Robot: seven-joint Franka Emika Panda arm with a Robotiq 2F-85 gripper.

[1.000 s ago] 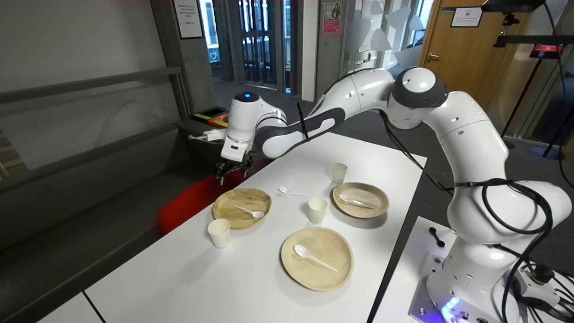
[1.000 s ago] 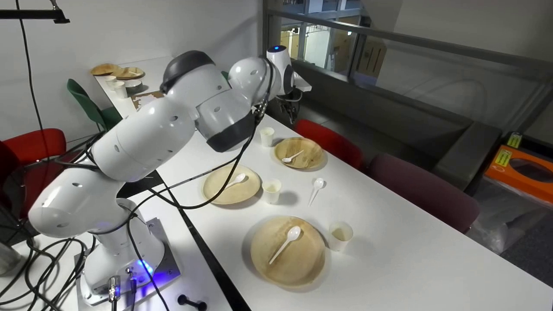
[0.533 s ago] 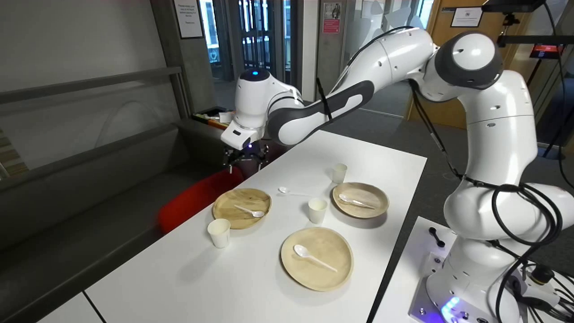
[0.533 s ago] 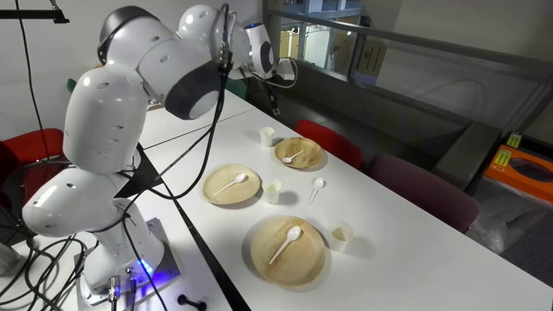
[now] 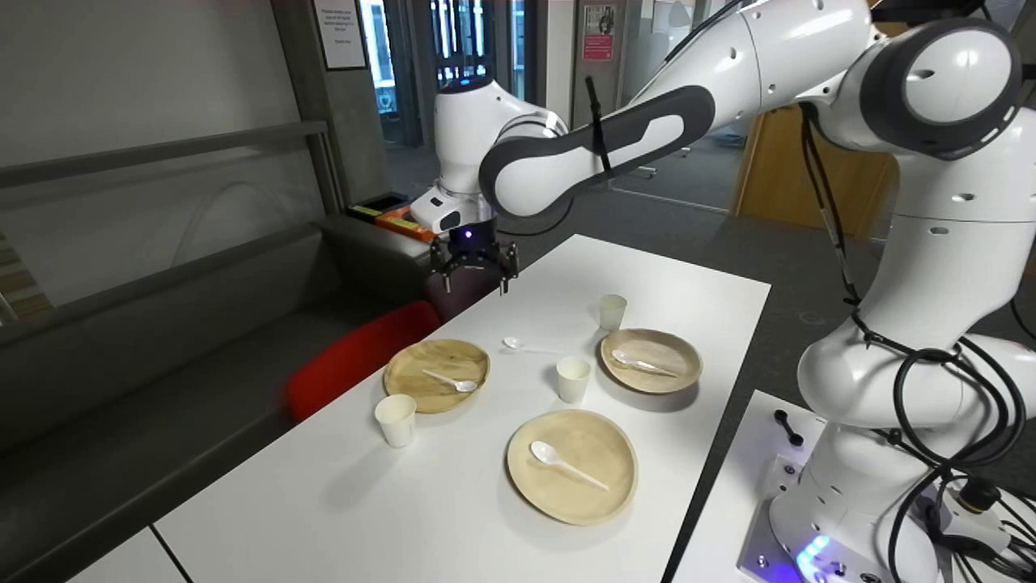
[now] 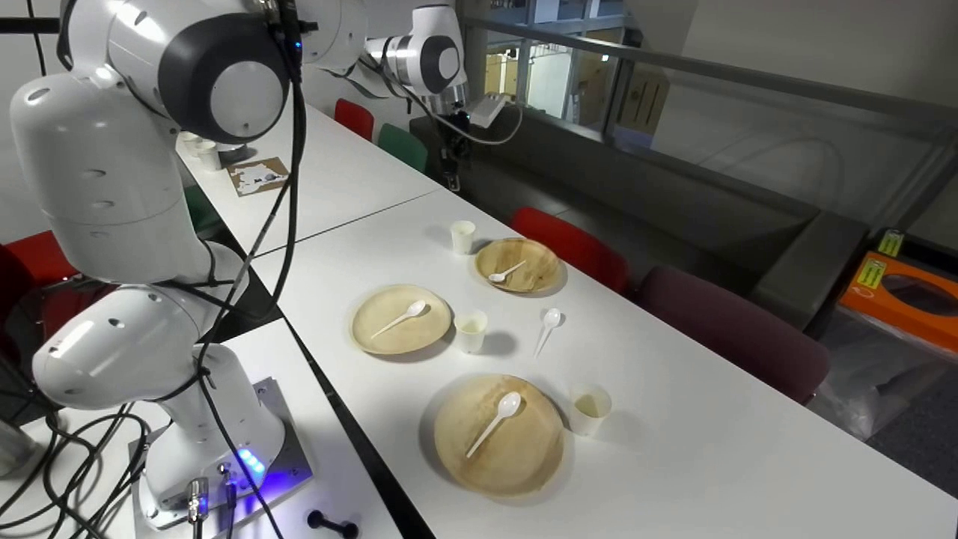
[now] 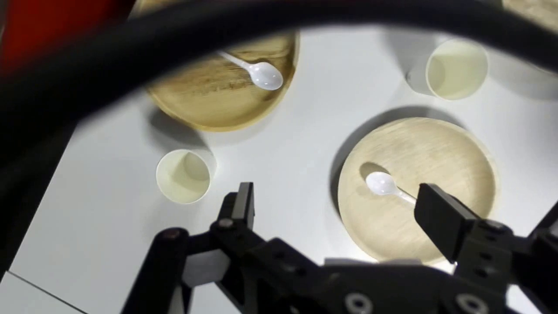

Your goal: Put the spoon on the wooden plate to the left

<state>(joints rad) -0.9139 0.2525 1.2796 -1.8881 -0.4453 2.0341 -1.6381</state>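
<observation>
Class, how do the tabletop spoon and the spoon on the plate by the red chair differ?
The tabletop spoon touches no plate; the plate spoon rests on the wooden plate. The tabletop spoon points its bowl toward the red chair, the plate spoon its handle. Both are white.

No wording can be read for certain. In an exterior view a framed notice (image 5: 339, 34) hangs on a grey pillar (image 5: 356, 142), its short dark lines too small to make out. Farther right, a poster (image 5: 600, 33) is fixed to a narrower grey column (image 5: 613, 77): a dark picture (image 5: 599, 19) above, a red block (image 5: 597, 48) below (pale lettering on the red, blurred). In an exterior view a yellow label (image 6: 872, 270) sits on the orange bin top (image 6: 898, 314) and a second yellow label (image 6: 891, 242) on the dark surface (image 6: 928, 251) behind it, marks on both too fine to read
</observation>
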